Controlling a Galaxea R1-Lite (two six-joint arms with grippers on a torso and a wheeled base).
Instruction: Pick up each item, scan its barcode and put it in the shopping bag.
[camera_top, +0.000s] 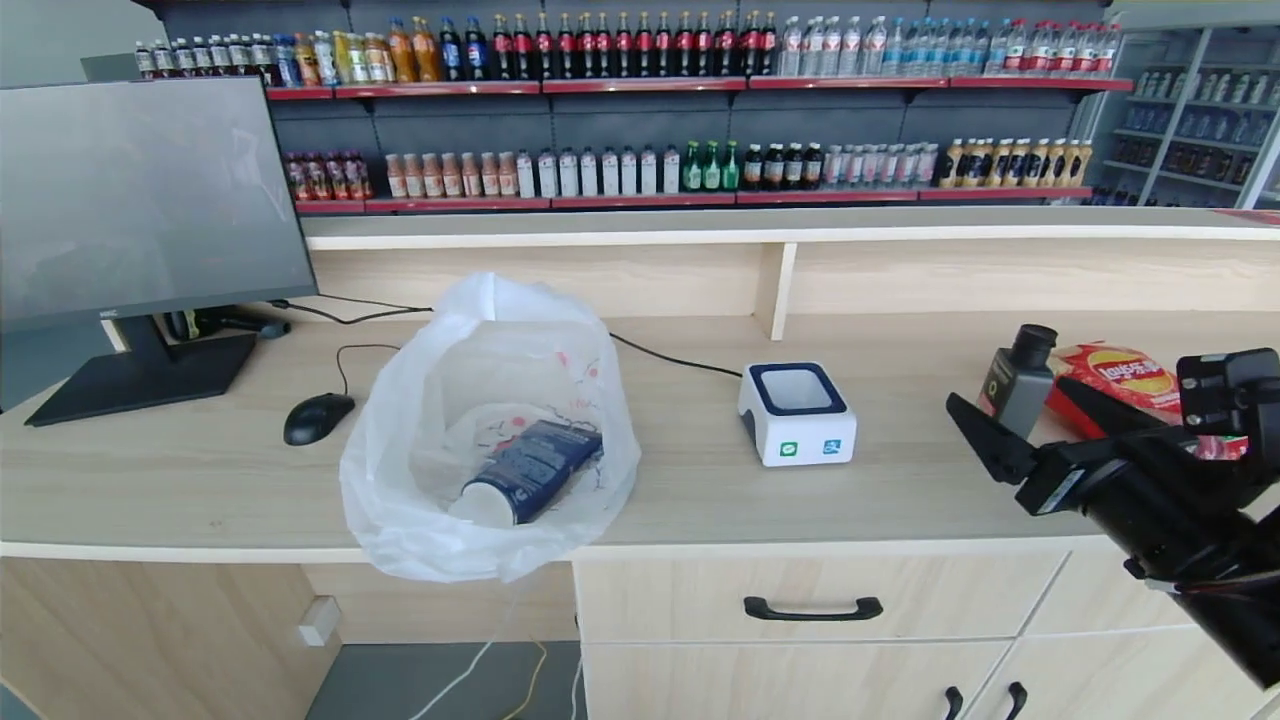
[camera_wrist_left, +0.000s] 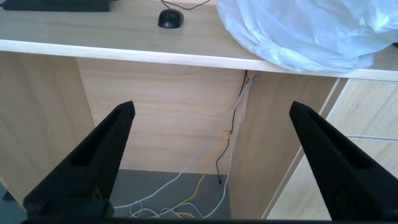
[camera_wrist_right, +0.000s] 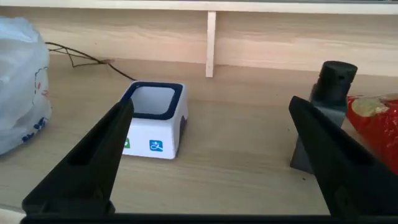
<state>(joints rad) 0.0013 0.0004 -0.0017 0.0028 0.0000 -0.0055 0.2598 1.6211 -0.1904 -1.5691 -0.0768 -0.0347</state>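
Left gripper (camera_wrist_left: 211, 109): fingers spread wide, nothing between them. It is in front of the front edge of the tabletop (camera_top: 700, 490) and faces the wood panel, where loose cables (camera_wrist_left: 227, 146) hang.

Right gripper (camera_wrist_right: 211, 102): fingers spread, empty. It is held over the front right part of the tabletop.

Shopping bag (camera_top: 400, 470): translucent white plastic, mouth open, at the front edge with its lower side bulging over the lip. A dark blue tube (camera_top: 530, 470) with a white cap lies tilted inside.

Scanner (camera_top: 797, 412): white box with a dark blue rim, right of the bag and apart from it.

Grey bottle (camera_top: 1015, 385): upright, black cap, far right, just beside a red snack packet (camera_top: 1120, 375) lying flat (whether they touch cannot be told).

Mouse (camera_top: 318, 417): left of the bag. Monitor (camera_top: 140, 200): far left.

Shelves (camera_top: 640, 90): stocked with drinks, behind the counter.
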